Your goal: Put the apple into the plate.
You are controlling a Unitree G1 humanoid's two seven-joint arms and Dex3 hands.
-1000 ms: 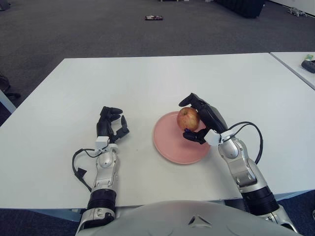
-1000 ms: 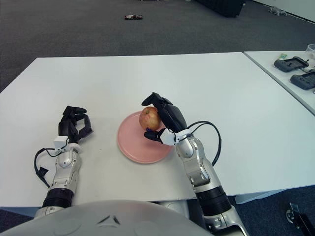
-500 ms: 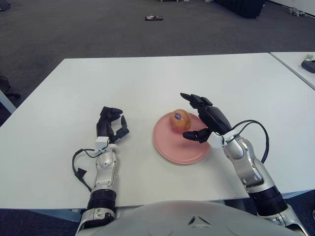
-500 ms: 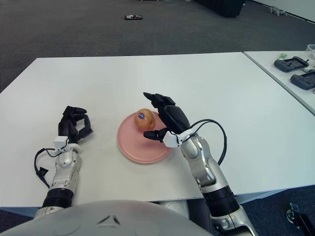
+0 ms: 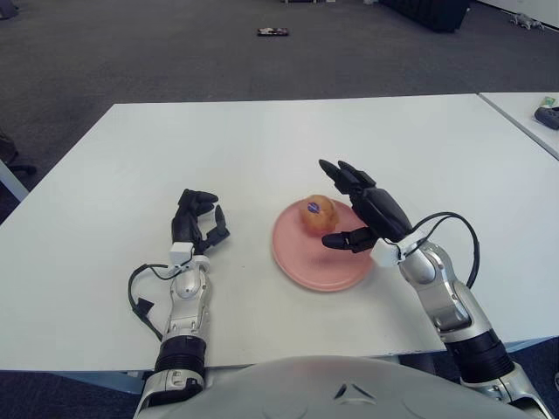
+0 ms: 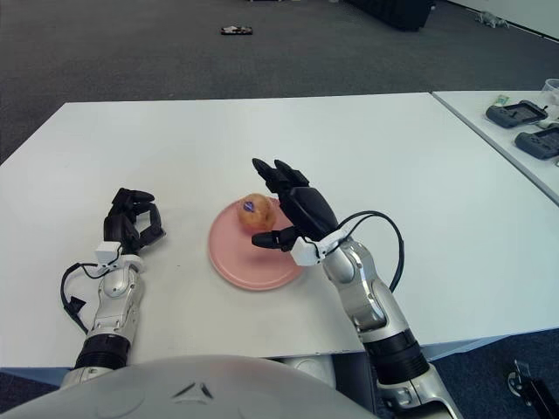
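Note:
A yellow-red apple (image 5: 317, 212) with a small sticker lies on the far part of the pink plate (image 5: 306, 257) in the middle of the white table. My right hand (image 5: 349, 203) hovers just right of the apple with its fingers spread, holding nothing and clear of the fruit. My left hand (image 5: 197, 220) rests on the table to the left of the plate, fingers curled, empty. The same scene shows in the right eye view, with the apple (image 6: 256, 211) on the plate (image 6: 240, 259).
The white table (image 5: 262, 140) stretches far beyond the plate. A second table (image 6: 524, 122) at the right holds dark devices. A small dark object (image 5: 272, 32) lies on the carpet far behind.
My right hand let go of the apple, which now lies on the plate. The hand opened and drew back slightly to the right. The left hand has not moved.

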